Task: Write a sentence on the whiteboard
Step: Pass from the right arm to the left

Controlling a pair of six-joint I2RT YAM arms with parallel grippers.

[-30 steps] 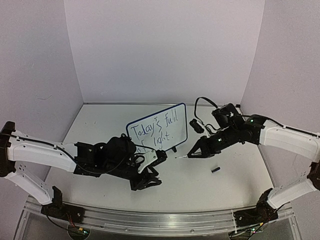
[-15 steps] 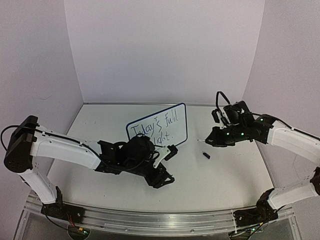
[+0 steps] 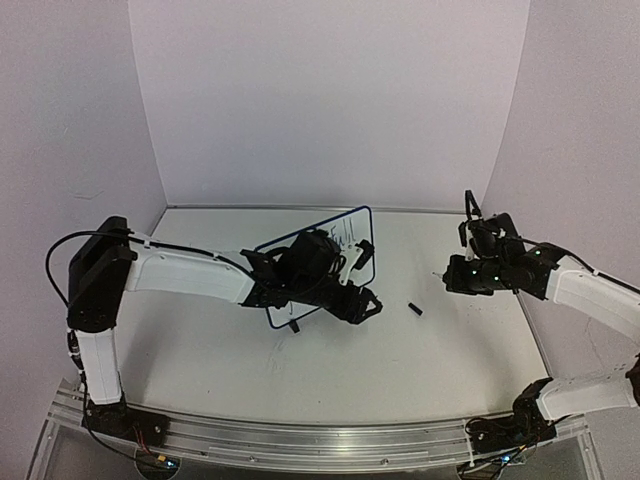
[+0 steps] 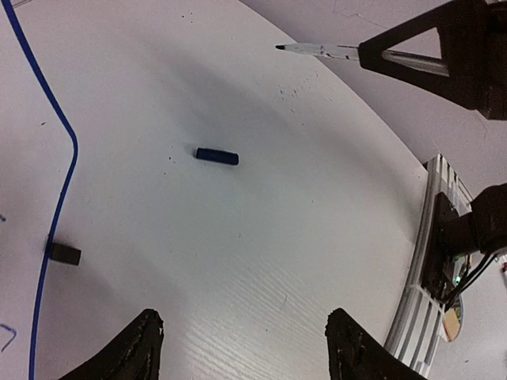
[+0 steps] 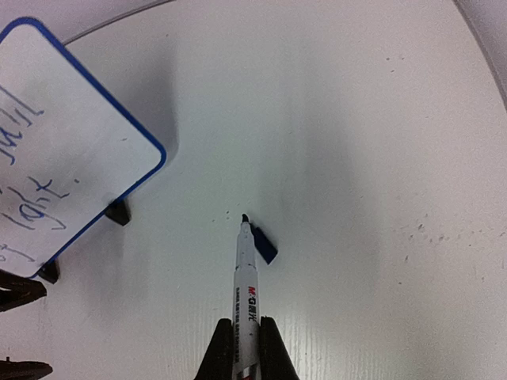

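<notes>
White marker [image 5: 246, 293] is pinched in your right claw [image 5: 242, 348], cap [image 5: 265, 245] on the desk [image 5: 356, 119] just beyond its tip. Your left claw [image 4: 245, 321] gapes empty, whiteboard [image 5: 71, 134] with sentence [image 5: 32, 190] at its left.

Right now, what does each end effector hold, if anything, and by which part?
Right end effector: the marker, gripped by its barrel, behind the label. Left end effector: open, holding nothing.

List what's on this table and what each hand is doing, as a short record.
whiteboard: standing on table, blue rim
sentence: handwritten on whiteboard, partly hidden
right hand: shut on marker, tip bare
cap: lying on table between the hands
left hand: open, empty, beside whiteboard
</notes>
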